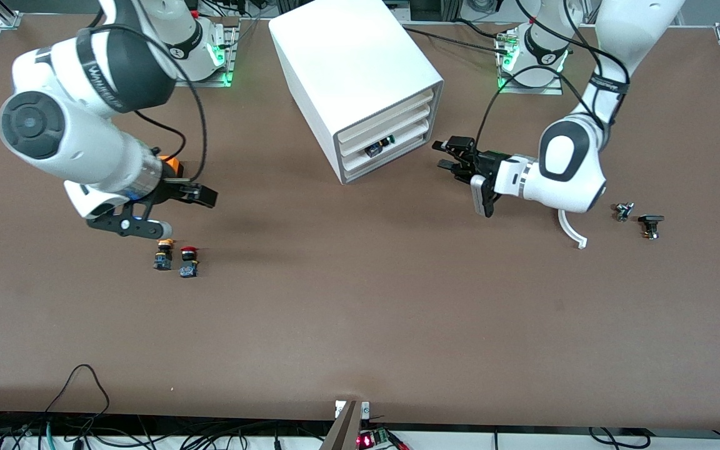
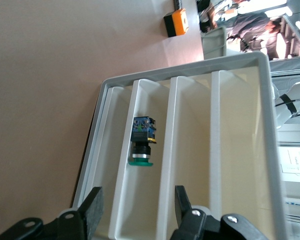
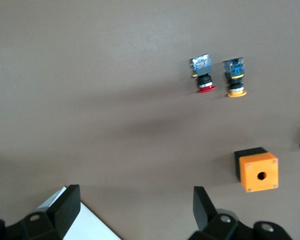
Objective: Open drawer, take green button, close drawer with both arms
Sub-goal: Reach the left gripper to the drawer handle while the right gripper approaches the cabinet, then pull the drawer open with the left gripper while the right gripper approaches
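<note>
The white cabinet (image 1: 347, 56) stands mid-table between the arm bases. In its third drawer from the top (image 1: 405, 135) lies the green-capped button (image 1: 379, 148). My left gripper (image 1: 442, 156) hovers just in front of the drawer fronts, open, with nothing between its fingers. In the left wrist view the button (image 2: 141, 142) rests on its side in that drawer (image 2: 157, 105), green cap toward my left gripper (image 2: 137, 205). My right gripper (image 1: 200, 195) waits open over the table toward the right arm's end, holding nothing; the right wrist view shows this gripper (image 3: 135, 205) above the table with two buttons and an orange box on it.
A yellow-capped button (image 1: 163, 255) and a red-capped button (image 1: 189, 261) lie by the right arm, with an orange box (image 1: 172, 164) partly hidden by it. A white curved piece (image 1: 572, 232) and two small dark parts (image 1: 624, 211) (image 1: 650, 225) lie toward the left arm's end.
</note>
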Robot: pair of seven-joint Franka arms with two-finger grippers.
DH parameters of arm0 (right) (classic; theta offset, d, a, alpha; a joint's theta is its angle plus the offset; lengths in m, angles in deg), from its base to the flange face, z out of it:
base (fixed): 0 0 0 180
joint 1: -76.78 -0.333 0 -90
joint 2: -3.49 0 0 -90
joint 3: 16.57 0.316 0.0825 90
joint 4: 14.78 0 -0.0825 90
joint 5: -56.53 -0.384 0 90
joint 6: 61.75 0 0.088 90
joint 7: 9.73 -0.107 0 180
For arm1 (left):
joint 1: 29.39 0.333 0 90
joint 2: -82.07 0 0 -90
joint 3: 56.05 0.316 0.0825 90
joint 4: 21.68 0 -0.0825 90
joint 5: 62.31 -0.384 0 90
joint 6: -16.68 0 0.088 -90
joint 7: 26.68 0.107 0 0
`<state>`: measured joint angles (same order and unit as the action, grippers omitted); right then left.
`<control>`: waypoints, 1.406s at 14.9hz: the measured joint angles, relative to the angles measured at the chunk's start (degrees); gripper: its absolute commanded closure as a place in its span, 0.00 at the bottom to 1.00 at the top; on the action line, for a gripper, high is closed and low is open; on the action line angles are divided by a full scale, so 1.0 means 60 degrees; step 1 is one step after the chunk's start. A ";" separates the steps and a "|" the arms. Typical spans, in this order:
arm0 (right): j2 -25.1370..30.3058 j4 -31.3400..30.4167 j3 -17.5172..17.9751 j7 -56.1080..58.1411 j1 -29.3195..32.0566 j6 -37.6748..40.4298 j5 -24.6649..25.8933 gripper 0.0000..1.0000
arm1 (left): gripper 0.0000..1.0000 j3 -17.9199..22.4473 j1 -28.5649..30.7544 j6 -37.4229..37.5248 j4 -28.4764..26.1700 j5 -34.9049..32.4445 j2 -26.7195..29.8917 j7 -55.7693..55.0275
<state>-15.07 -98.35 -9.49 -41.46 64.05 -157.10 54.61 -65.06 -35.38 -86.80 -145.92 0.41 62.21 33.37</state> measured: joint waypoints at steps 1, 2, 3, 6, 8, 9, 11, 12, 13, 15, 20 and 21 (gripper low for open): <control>-0.0042 0.0076 0.0000 -0.0316 -0.0094 -0.0018 0.0000 0.00 | 0.35 -0.0090 -0.0004 -0.0192 -0.0200 0.0145 -0.0031 0.0315; -0.0095 0.0187 0.0000 -0.0625 -0.0183 -0.0030 0.0000 0.00 | 0.40 -0.0159 -0.0008 -0.0409 -0.0362 0.0234 -0.0076 0.0644; -0.0161 0.0323 0.0000 -0.0951 -0.0278 -0.0034 0.0000 0.00 | 0.48 -0.0198 -0.0010 -0.0550 -0.0481 0.0292 -0.0147 0.0993; -0.0424 0.0791 0.0002 -0.2010 -0.0607 -0.0034 0.0000 0.00 | 0.53 -0.0363 -0.0019 -0.0641 -0.0695 0.0544 -0.0510 0.1864; -0.0618 0.1114 0.0003 -0.2574 -0.0806 -0.0033 0.0000 0.00 | 0.53 -0.0502 -0.0033 -0.0676 -0.0726 0.0772 -0.0745 0.2117; -0.0709 0.1272 0.0003 -0.2796 -0.0864 -0.0032 0.0000 0.00 | 0.54 -0.0537 -0.0048 -0.0709 -0.0731 0.0822 -0.0816 0.2197; -0.0876 0.1534 0.0003 -0.3132 -0.0915 -0.0030 0.0000 0.00 | 0.54 -0.0560 -0.0063 -0.0766 -0.0776 0.0859 -0.0948 0.2348; -0.0944 0.1632 0.0003 -0.3272 -0.0948 -0.0030 0.0000 0.00 | 0.54 -0.0594 -0.0063 -0.0801 -0.0815 0.0976 -0.1012 0.2456; -0.1004 0.1705 0.0003 -0.3408 -0.1002 -0.0033 0.0000 0.00 | 0.54 -0.0671 -0.0064 -0.0906 -0.0863 0.1104 -0.1074 0.2531; -0.1078 0.1769 0.0004 -0.3775 -0.1137 -0.0079 -0.0001 0.00 | 0.54 -0.0922 -0.0072 -0.1144 -0.0966 0.1466 -0.1181 0.2634; -0.1190 0.1787 0.0006 -0.4837 -0.1367 -0.0582 -0.0170 0.00 | 0.66 -0.1090 -0.0186 -0.1287 -0.1164 0.1724 -0.1372 0.2756; -0.1241 0.1787 0.0006 -0.5020 -0.1402 -0.0695 -0.0322 0.00 | 0.66 -0.1094 -0.0201 -0.1288 -0.1179 0.1765 -0.1427 0.2833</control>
<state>-22.52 -87.62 -9.46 -71.58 55.63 -161.27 52.68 -71.63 -36.59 -94.53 -152.99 11.00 53.64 50.37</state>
